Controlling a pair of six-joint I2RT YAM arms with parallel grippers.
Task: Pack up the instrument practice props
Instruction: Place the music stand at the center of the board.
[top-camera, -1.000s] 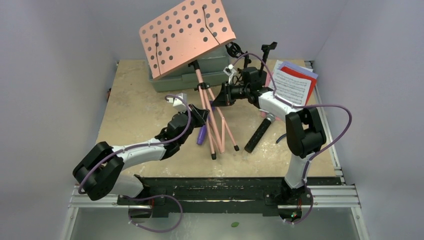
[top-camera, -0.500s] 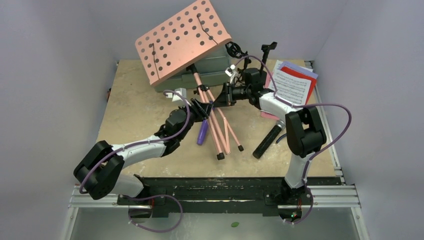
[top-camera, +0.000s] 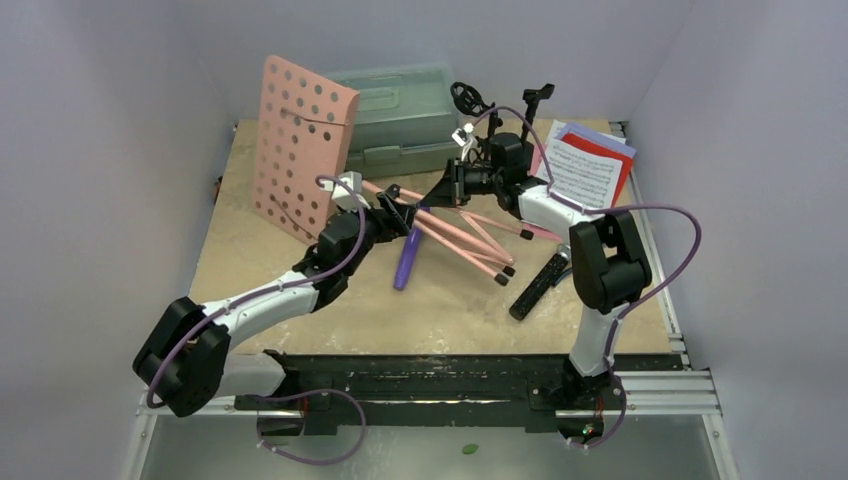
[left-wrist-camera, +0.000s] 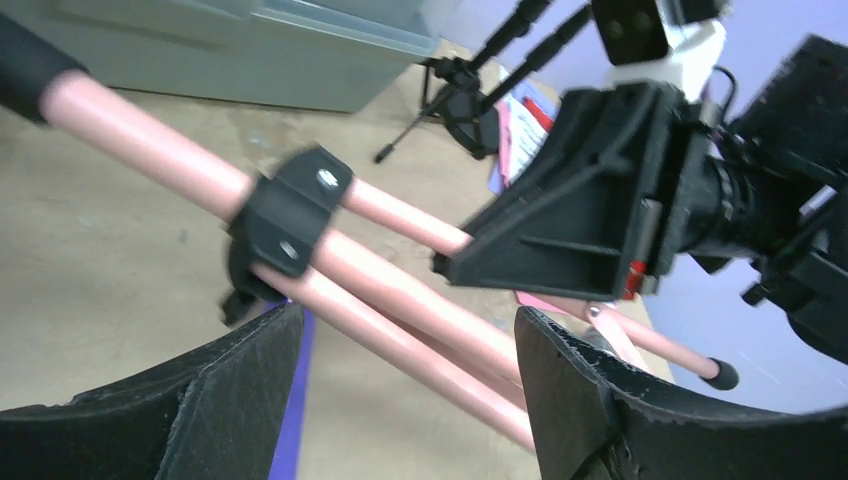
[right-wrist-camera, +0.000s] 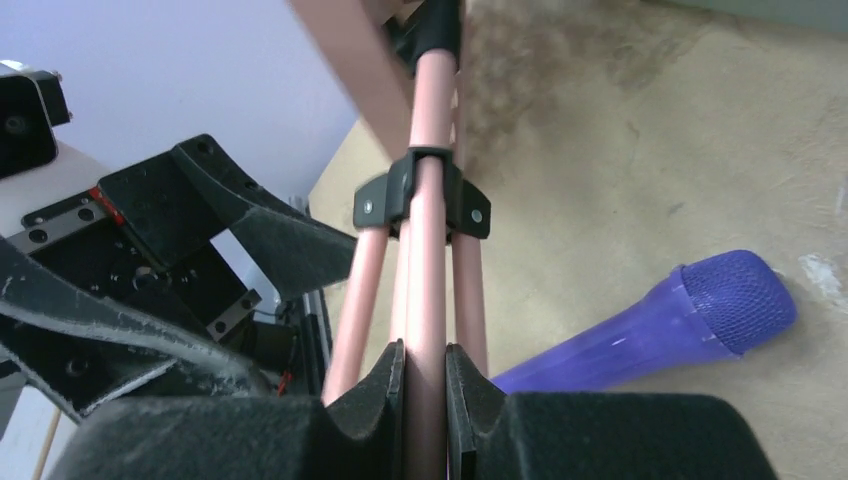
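clamping pink tripod (right-wrist-camera: 428, 250) leg: right claw (right-wrist-camera: 425, 365) | left claw (left-wrist-camera: 405, 350): spread open around legs

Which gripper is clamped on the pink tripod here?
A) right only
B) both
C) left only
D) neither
A: the right gripper pinches one tube of the pink tripod, while the left gripper stands open, spread wide either side of the tubes.

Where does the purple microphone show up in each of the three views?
Top external: purple microphone lies at centre, beside the pink tripod legs.
Left wrist: purple microphone, a sliver at the bottom edge.
Right wrist: purple microphone, lower right.
Shared landmark: pink tripod legs.
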